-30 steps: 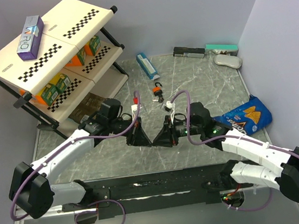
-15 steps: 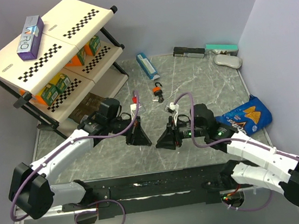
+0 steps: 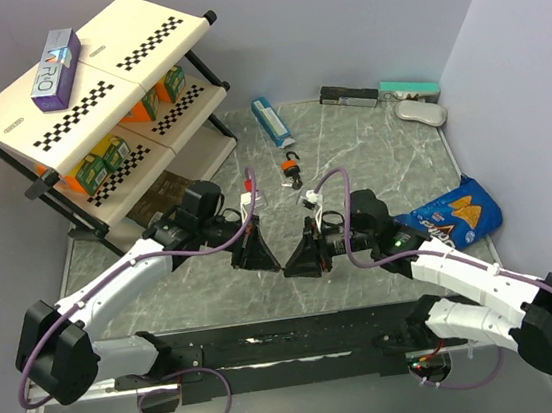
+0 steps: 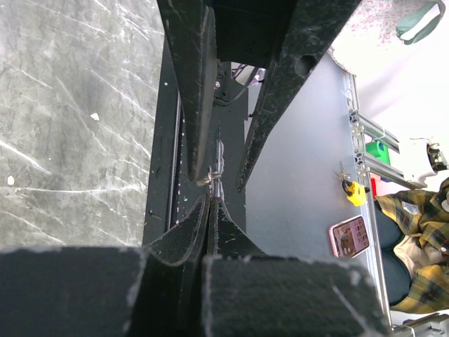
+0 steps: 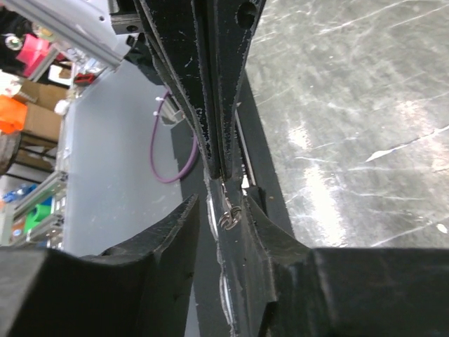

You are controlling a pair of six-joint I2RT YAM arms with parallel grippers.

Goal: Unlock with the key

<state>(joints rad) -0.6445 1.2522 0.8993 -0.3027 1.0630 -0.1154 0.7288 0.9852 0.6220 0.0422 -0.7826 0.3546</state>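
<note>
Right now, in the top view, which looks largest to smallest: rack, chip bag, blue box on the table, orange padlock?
1. rack
2. chip bag
3. blue box
4. orange padlock
The rack stands higher, nearer the camera, yet its lead is plain.

Near the front of the table, the left hand (image 3: 268,260) and right hand (image 3: 293,265) meet tip to tip with the key (image 5: 228,214) between them — no gap to pass there. The shelf rack (image 3: 90,88) walls off the far left, and the chips bag (image 3: 456,217) crowds the right edge. 1 orange padlock (image 3: 293,171) sits just beyond the hands. Past it the table (image 3: 380,153) lies open — up to the boxes (image 3: 348,95) along the back wall.
</note>
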